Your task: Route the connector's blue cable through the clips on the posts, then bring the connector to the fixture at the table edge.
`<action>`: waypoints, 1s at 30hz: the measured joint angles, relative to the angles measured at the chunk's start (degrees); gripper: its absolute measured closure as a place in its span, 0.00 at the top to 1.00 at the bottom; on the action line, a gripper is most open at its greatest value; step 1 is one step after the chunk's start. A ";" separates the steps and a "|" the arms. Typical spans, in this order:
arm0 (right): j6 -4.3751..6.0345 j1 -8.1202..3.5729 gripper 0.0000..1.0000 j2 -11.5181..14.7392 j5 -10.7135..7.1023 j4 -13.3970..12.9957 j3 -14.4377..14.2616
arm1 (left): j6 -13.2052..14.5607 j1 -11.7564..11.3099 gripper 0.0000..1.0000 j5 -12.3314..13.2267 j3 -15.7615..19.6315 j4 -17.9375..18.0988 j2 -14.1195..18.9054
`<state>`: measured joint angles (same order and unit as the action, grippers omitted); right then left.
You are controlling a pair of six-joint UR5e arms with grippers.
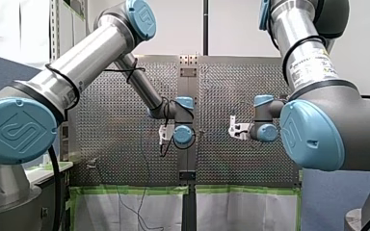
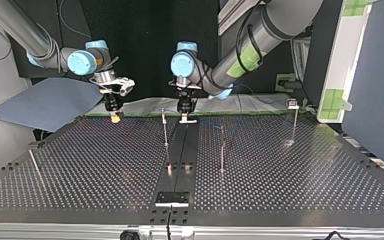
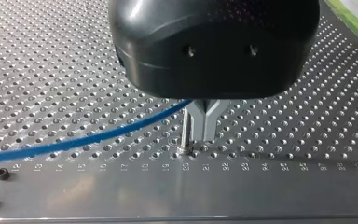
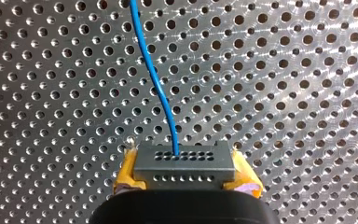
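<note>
Yellow-pad right gripper (image 4: 186,173) clamps connector (image 4: 184,161); blue cable (image 4: 155,79) attd.

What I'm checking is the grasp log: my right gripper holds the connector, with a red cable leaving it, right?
No: the cable is blue, not red, per the right wrist view. My right gripper does hold the connector.

I am facing a plain white wall (image 1: 231,24) beyond the perforated metal worktop (image 1: 125,144), and a thin black pole (image 1: 205,24) is rising in front of it. Green tape (image 1: 135,189) is edging the worktop, with white sheeting (image 1: 241,211) showing past it. In the top view a dark backdrop (image 2: 140,30) is filling the space behind. A blue-grey board (image 2: 45,102) is lying tilted at that view's left, and a blue-grey panel (image 2: 375,85) is standing upright at its right.
</note>
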<state>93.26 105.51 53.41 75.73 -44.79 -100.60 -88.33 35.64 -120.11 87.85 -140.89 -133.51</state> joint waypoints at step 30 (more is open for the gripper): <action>-0.02 -0.26 0.00 -0.23 0.16 -0.10 0.37 | -0.07 -0.82 0.00 1.15 -4.16 -2.56 -3.03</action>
<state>93.24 105.25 53.17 75.89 -44.89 -100.24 -88.39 34.83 -118.96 83.69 -143.45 -136.54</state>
